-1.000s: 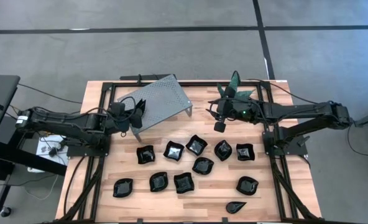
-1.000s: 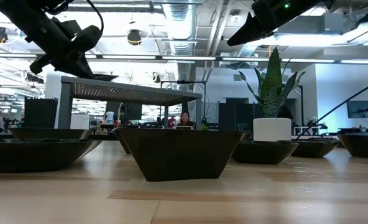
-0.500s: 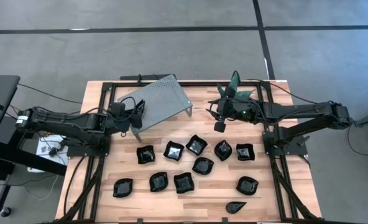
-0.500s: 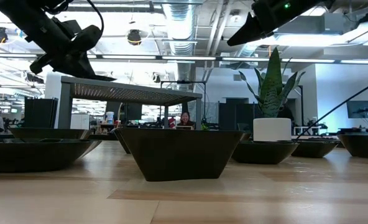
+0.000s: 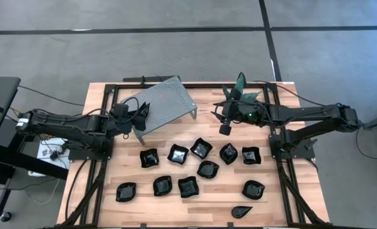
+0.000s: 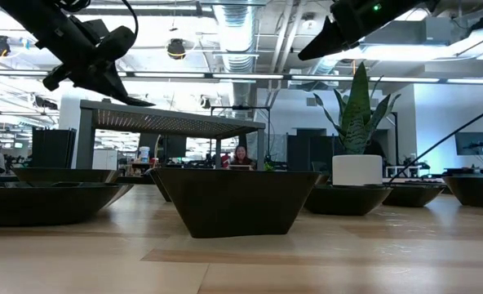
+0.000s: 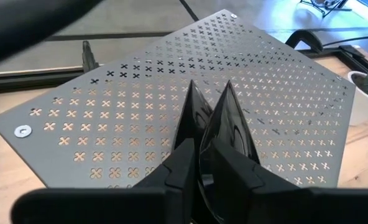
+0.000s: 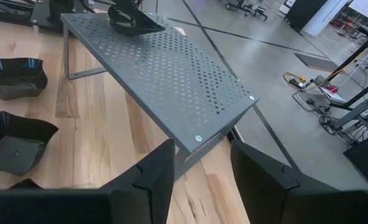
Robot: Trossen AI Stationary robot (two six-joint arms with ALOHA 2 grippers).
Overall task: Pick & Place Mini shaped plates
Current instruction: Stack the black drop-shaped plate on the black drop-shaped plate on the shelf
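My left gripper (image 5: 139,119) stands at the near left corner of the grey perforated stand (image 5: 164,104), shut on a glossy black mini shaped plate (image 7: 229,124). The right wrist view shows that plate (image 8: 132,20) resting on the stand's top. Several more black plates (image 5: 201,168) lie on the wooden table in front of the stand. My right gripper (image 5: 225,129) hangs open and empty above the table, beside the plant (image 5: 241,90). My left gripper pinches the plate's near rim (image 7: 204,163) between its two fingers (image 7: 183,163), slanting down from the table's left side. The plate points away from the fingers, its far tip (image 6: 142,102) on the stand's top. How far back it reaches I cannot tell.
The stand sits on thin legs at the table's far left. A spiky green plant in a white pot (image 6: 357,170) stands at the far right. A teardrop plate (image 5: 242,210) lies near the front edge. Black frame rails (image 5: 284,178) run along both sides of the table.
In the low view my left gripper has risen a little above the stand's top. The plate's tip stays on the stand. My right arm has kept still.
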